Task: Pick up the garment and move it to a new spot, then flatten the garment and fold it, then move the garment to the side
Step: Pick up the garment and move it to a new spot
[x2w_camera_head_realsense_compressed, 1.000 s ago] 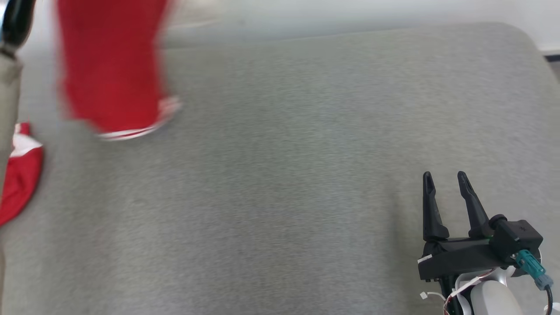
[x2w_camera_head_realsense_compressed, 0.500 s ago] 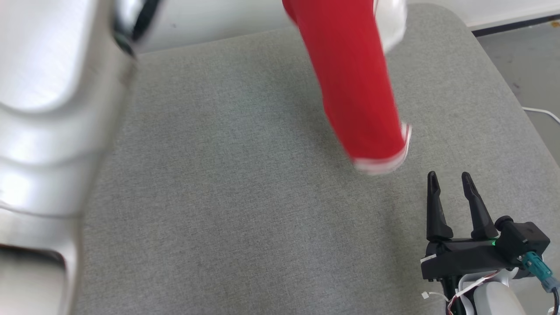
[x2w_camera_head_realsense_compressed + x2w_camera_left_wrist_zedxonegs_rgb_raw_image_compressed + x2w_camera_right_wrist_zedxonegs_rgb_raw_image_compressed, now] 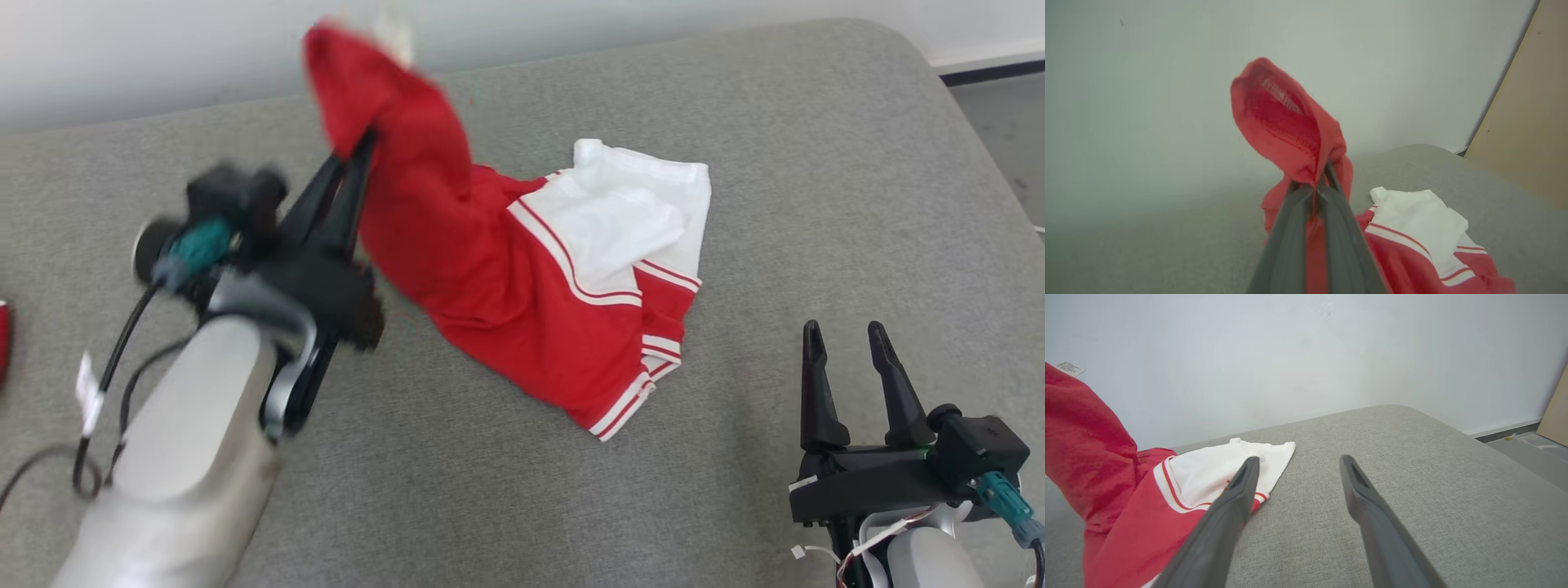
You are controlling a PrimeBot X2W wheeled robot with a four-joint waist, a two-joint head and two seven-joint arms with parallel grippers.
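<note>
Mostly the garment (image 3: 522, 302), red with white panels and striped trim, lies crumpled on the grey cushion (image 3: 490, 506), toward the cushion's far edge and about midway across it. One red end is lifted off the cushion, pinched between the closed fingers of the left gripper (image 3: 362, 155). From that raised end the cloth runs down and to the robot's right, its long axis slanting toward the cushion's near right part, where the striped hem rests. The right gripper (image 3: 845, 335) hovers over the cushion's near right corner, fingers spread and empty, near that hem but apart from it. By my reading, it is the nearer arm to take the free end for flattening.
</note>
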